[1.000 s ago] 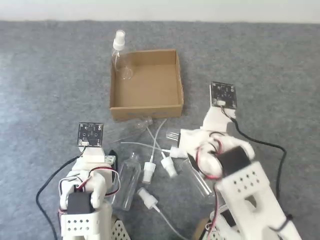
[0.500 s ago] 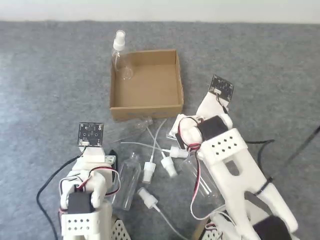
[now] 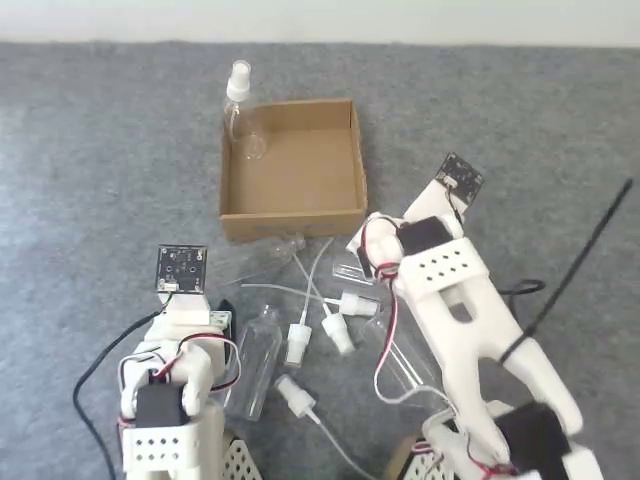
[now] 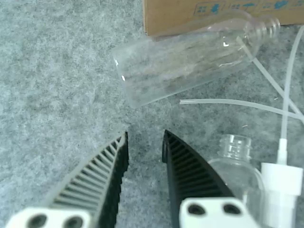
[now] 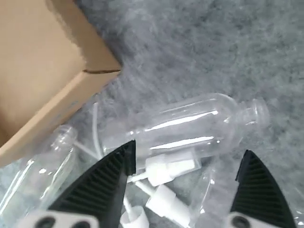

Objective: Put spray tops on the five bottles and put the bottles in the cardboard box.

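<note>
Status: one capped bottle (image 3: 238,105) is at the far corner of the cardboard box (image 3: 292,222). It looks to be inside, well beyond both grippers. The other bottles and tops lie loose on the carpet (image 3: 100,150) between the arms, so my read is bottle two, pick stage.

right gripper (image 5: 189,154): jaws wide apart, nothing held, hanging over the pile. Within its span is a white spray top (image 5: 168,168), and just past that an uncapped bottle (image 5: 190,126) on its side.

left gripper (image 4: 145,141): fingers a narrow gap apart, empty. An open-necked bottle (image 4: 235,161) sits just beside its black finger. Another clear bottle (image 4: 185,66) lies ahead of the tips, against the box.

Next, as I judge it: the right drops and closes on one item only. The top and bottle crowd each other there, so it risks catching both. The left must open wider before taking the bottle beside it.
</note>
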Controlling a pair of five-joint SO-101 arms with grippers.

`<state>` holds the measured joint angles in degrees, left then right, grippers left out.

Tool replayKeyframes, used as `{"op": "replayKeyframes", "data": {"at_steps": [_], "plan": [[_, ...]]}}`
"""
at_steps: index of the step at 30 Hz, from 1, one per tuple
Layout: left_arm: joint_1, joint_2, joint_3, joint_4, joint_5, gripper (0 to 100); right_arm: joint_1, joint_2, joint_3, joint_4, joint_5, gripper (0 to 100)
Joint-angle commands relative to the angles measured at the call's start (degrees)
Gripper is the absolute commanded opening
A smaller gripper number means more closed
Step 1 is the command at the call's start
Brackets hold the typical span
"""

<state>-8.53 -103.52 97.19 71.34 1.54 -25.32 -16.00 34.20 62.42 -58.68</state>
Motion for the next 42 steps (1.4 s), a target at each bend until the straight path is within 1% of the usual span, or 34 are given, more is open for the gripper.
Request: {"op": "replayKeyframes", "data": {"at_steps": [1, 6, 23, 25, 29, 35, 38, 42], "plan": [[-0.3, -0.8, -0.7, -1.8, -0.4, 11, 1.5, 1.8, -3.2, -1.7, -0.8, 30.0], [-0.3, -0.8, -0.7, -1.8, -0.4, 11, 1.5, 5.6, -3.2, -2.9, -4.1, 30.0], [-0.3, -0.8, -0.7, -1.8, -0.4, 11, 2.2, 7.9, -3.2, -3.1, -4.1, 29.7], [-0.3, -0.8, -0.7, -1.8, -0.4, 11, 2.2, 9.9, -3.2, -4.7, -4.1, 29.7], [-0.3, -0.8, -0.7, -1.8, -0.4, 11, 2.9, 13.4, -3.5, -6.3, -3.9, 29.8], [-0.3, -0.8, -0.7, -1.8, -0.4, 11, 4.8, 14.1, -3.4, -7.2, -3.6, 29.9], [-0.3, -0.8, -0.7, -1.8, -0.4, 11, 6.6, 14.2, -3.2, -8.1, -0.5, 29.7], [-0.3, -0.8, -0.7, -1.8, -0.4, 11, 8.2, 14.2, -3.2, -7.9, 0.7, 29.7]]}}
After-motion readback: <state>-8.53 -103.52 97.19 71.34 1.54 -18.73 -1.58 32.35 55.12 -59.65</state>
